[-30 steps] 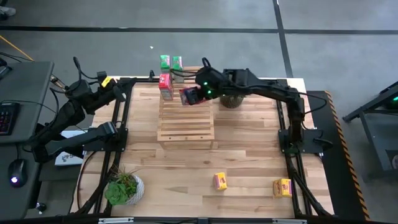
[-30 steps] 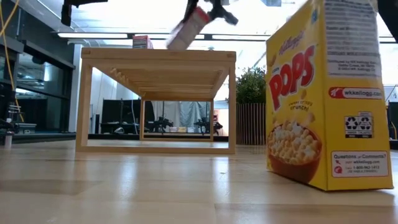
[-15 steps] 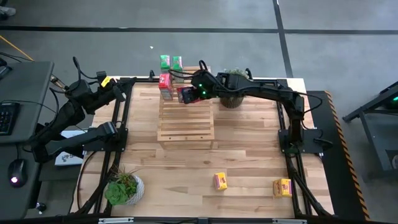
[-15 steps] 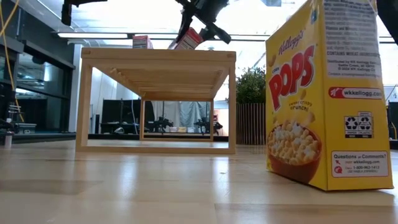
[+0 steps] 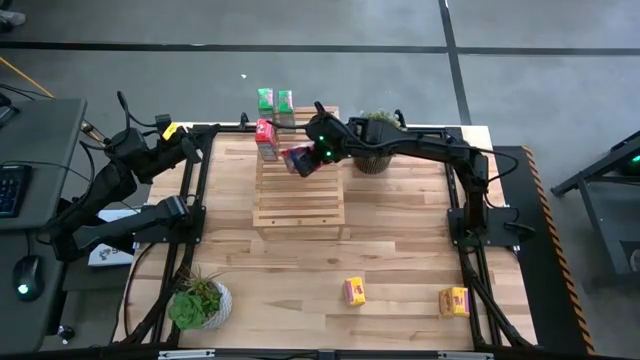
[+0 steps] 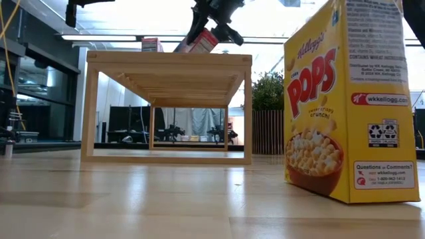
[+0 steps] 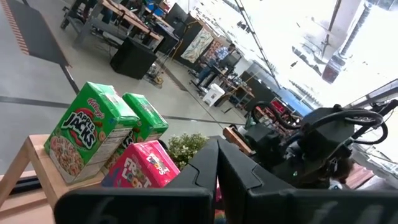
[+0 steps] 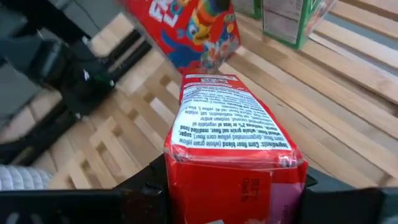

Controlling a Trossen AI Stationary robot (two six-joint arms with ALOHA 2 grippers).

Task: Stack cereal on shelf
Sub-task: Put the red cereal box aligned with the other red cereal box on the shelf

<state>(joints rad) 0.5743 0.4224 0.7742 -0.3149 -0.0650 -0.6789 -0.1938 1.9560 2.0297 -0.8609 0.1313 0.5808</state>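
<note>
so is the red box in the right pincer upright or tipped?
Tipped: the red box leans in the right pincer above the shelf.

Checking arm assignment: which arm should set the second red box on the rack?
Right. The right gripper already holds the red box over the shelf, beside the standing red box. The left gripper is shut, empty, back at the table's left edge.

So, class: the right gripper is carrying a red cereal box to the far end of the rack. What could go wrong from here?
1. The red box in the right gripper hangs tilted; released like this, it may topple on the slats of the shelf.
2. It is close beside the standing red box, so it could knock that box, and perhaps the green boxes behind.
</note>
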